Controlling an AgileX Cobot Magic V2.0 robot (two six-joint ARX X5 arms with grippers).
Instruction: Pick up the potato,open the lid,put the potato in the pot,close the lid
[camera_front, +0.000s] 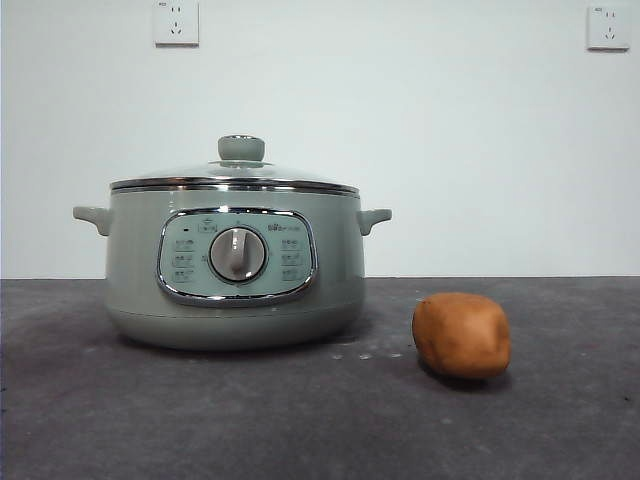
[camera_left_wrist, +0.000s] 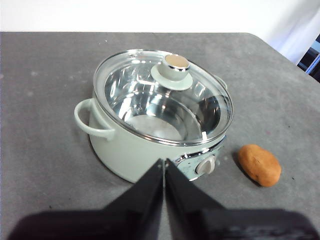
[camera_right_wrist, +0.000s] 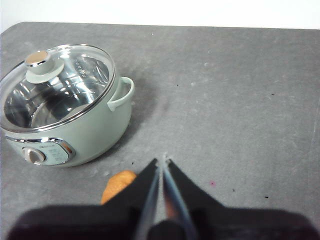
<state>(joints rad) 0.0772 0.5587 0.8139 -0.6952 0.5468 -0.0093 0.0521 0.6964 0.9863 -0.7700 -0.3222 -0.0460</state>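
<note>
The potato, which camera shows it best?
The front view: the potato sits whole, near and large on the table. The left wrist view shows it whole but smaller; in the right wrist view the right gripper hides part.

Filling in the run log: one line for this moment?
lid on pot | potato on table beside pot | left tool shut | right tool shut

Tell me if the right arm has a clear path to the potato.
Probably yes. The potato lies alone on the table, apart from the pot. The right end effector is above it, jaws shut, so they must open first.
</note>
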